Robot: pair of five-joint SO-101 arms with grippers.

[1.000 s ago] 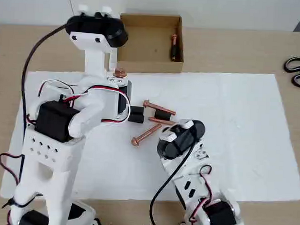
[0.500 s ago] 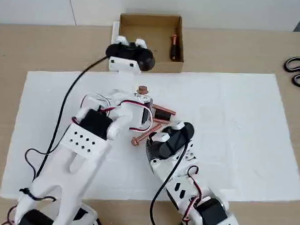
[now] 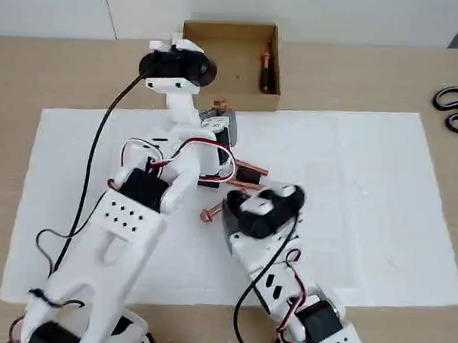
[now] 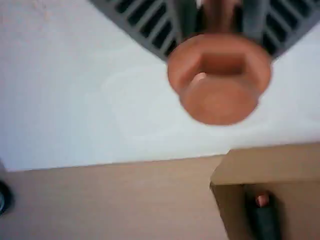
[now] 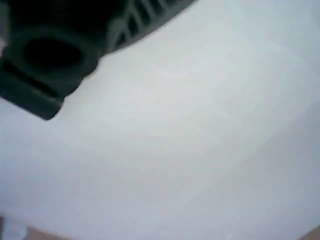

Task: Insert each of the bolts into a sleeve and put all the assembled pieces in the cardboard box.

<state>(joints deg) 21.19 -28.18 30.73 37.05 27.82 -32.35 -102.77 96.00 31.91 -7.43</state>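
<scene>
High view puts one copper bolt in a black sleeve [image 3: 267, 71] already lying in the brown cardboard box [image 3: 247, 102], while loose copper bolts [image 3: 209, 214] and a short black sleeve [image 3: 208, 182] wait on the white paper sheet [image 3: 365, 185] by the right arm [image 3: 263, 211], so most of the task looks undone. The left gripper [image 3: 218, 115] is clamped on a copper-coloured flanged bolt [image 4: 219, 80] just short of the box's near wall. Against half a second ago, that arm has stretched away from the loose parts and brought its bolt nearer the box.
</scene>
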